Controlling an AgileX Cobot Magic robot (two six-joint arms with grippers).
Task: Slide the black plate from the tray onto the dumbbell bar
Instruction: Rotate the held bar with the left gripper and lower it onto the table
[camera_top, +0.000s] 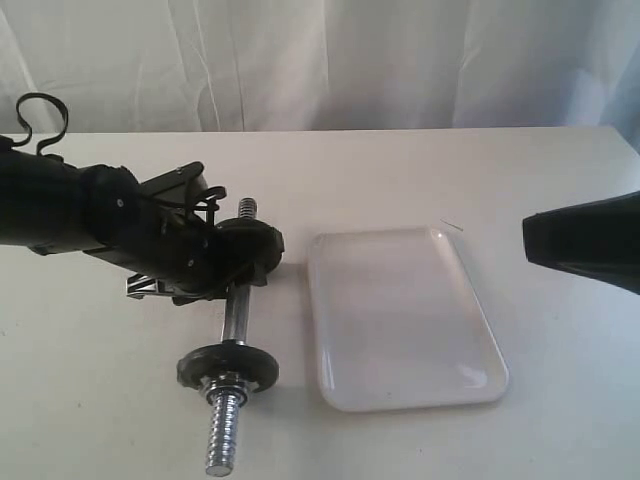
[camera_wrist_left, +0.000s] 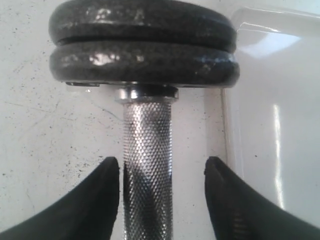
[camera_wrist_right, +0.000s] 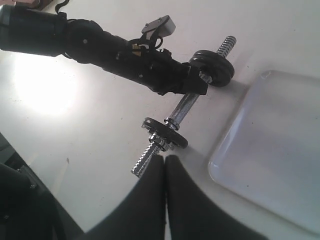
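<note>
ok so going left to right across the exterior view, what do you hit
left arm → dumbbell bar → tray → right gripper

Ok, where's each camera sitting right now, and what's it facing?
Exterior view: off the arms, looking down across the table toward the curtain; shows the dumbbell bar, the tray, the left gripper over the bar, the right gripper.
Left wrist view: on the left wrist, looking between its open fingers at the bar and stacked black discs.
Right wrist view: on the right wrist, looking past its shut fingers at the bar.
Shared: all three show bar and tray.
</note>
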